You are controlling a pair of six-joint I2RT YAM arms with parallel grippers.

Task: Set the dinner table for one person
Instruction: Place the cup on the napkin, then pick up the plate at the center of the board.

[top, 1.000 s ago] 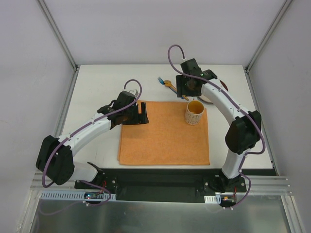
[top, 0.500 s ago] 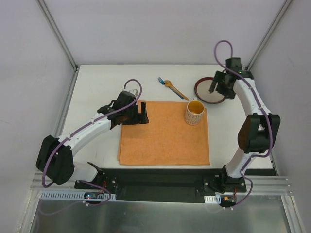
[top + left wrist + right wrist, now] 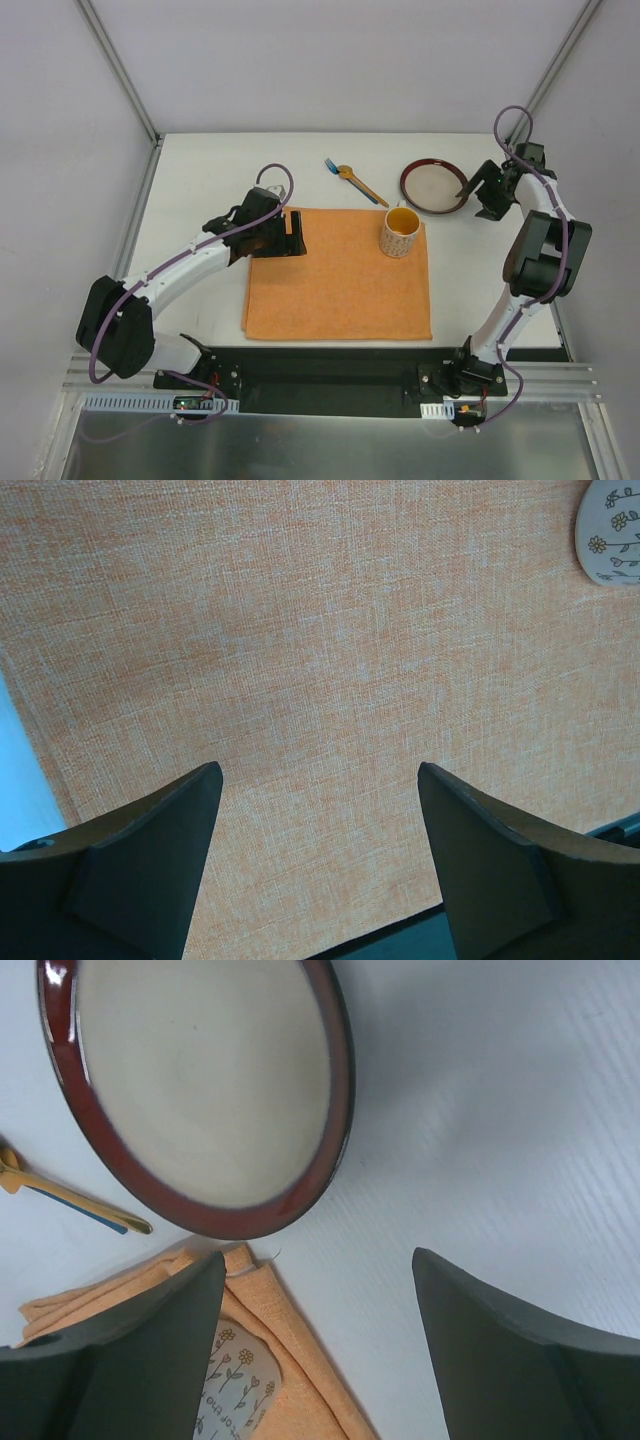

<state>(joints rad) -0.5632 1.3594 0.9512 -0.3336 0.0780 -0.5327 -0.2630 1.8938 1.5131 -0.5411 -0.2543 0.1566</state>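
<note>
Shows white rectangular tabletop (image 3: 210,180) under orange square cloth placemat (image 3: 340,290). Poises left pincer (image 3: 320,780) spread above placemat, right pincer (image 3: 320,1270) spread past placemat's far-right corner beside red-rimmed round plate (image 3: 200,1080), likely for fetching.

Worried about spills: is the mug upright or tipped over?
Upright: the mug stands on the far right corner of the placemat, round mouth facing up. Whether it holds anything, cannot tell.
</note>
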